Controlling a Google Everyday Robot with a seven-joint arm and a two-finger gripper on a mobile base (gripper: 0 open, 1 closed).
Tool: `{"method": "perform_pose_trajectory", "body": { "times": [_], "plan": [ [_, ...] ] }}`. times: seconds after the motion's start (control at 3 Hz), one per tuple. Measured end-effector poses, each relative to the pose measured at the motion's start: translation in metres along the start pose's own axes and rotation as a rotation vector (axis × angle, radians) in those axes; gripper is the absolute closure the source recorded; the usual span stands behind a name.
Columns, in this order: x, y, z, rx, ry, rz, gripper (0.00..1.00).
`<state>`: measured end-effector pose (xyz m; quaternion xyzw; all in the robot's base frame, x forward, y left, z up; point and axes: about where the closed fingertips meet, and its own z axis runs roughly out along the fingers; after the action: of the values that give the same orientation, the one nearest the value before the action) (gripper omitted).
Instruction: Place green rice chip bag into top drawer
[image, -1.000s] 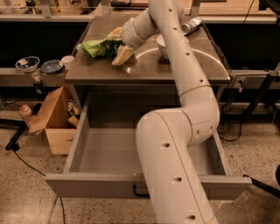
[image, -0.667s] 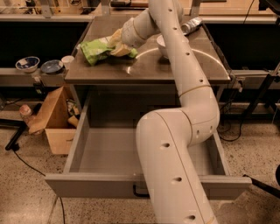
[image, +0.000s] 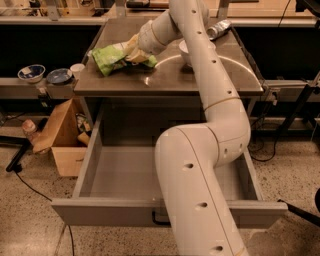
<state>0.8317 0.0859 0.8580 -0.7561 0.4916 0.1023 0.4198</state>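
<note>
Camera view, single entry.

1. Crumpled bright green foil rice chip bag (image: 111, 59): on or just above the brown metal surface (image: 170, 82), left of the white bowl (image: 184, 49), at about the same depth. Its right end sits between the fingers (image: 142, 60); the rest of it sticks out leftward from them.
2. Gripper (image: 134, 54): between the white bowl and the bag, just left of the bowl. Fingers narrowed, pinching the bag's right end.
3. White jointed robot arm (image: 210, 95): runs from the foreground up past the bowl's right side and hides part of its rim.
4. Wide shallow grey metal top drawer (image: 120, 175): below the bowl and nearer the camera, pulled fully out, dark wire handle (image: 160, 220) at the centre of its front.
5. Silver can (image: 218, 29): lying behind and right of the bowl.
6. Open cardboard box (image: 65, 137): on the floor, far left of the bowl and lower.
</note>
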Motion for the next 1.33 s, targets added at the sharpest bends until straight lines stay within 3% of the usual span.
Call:
{"method": "perform_pose_trajectory", "body": {
  "times": [1.0, 1.33],
  "plan": [
    [-0.003, 0.001, -0.028, 0.010, -0.014, -0.046, 1.00],
    [0.011, 0.015, -0.082, 0.010, -0.010, -0.095, 1.00]
  ]
}}
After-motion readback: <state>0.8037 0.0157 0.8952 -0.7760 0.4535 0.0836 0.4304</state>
